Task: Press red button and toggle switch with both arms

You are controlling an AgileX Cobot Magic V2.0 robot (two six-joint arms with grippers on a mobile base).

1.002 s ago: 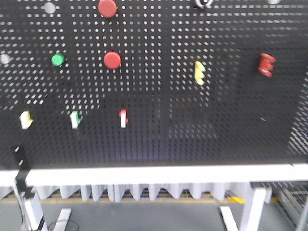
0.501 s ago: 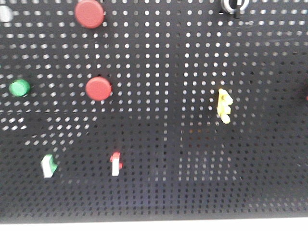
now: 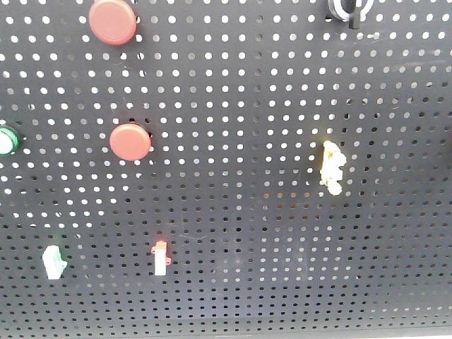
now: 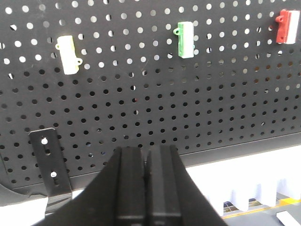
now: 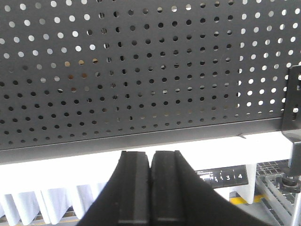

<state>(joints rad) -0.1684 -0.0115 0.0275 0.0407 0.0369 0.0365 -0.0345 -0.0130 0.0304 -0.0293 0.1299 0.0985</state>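
Left wrist view: the left gripper rises from the bottom centre, its two black fingers pressed together with nothing between them, in front of the black pegboard. Right wrist view: the right gripper is likewise closed on nothing, below the board's lower edge.

Front view: the board now fills the frame, closer than half a second ago, and everything on it has spread outward. The red button sits at the upper left, nearer the left edge than before. The toggle switch is at the top right, now partly cut off. The smaller red disc is at centre left, the green button has slid to the left edge, and the yellow switch is at centre right.
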